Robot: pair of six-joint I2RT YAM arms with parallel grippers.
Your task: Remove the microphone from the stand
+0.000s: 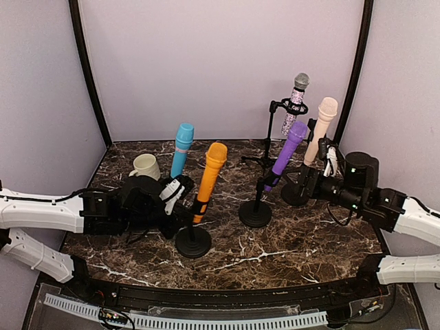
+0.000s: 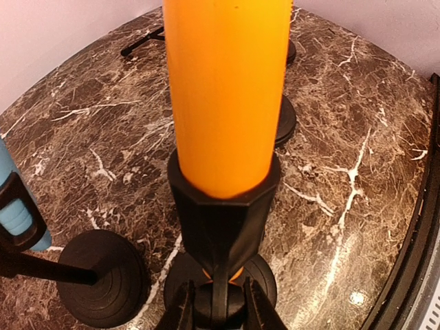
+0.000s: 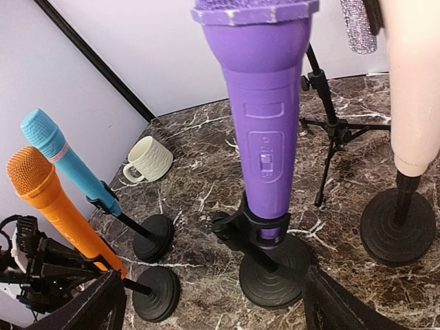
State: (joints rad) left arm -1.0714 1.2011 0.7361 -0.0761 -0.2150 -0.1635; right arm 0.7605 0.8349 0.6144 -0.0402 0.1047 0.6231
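Since left claw is pinched tight on the thin black stem just under the clip, this reads as a bracing hold: pin the stand so it can't tip or slide when the mic gets pulled. Orange mic, prob. the task's thing, stands right above the claw, near upright, its butt end wedged in that clip and not yet out. Round base sits just beyond the claw on the marble bench. Blue mic, in its own stand, is off to the claw's left.

Right claw is spread wide w/ nothing in it. It faces the purple mic, which stands straight ahead in its own clip, apart from both fingers. Peach mic is to that claw's right, glitter mic further back, cream mug far off to the left. Whether it's lining up for a pull or just parked, can't tell.

Writing: none legible. Purple mic has a moulded switch panel, no brand visible.
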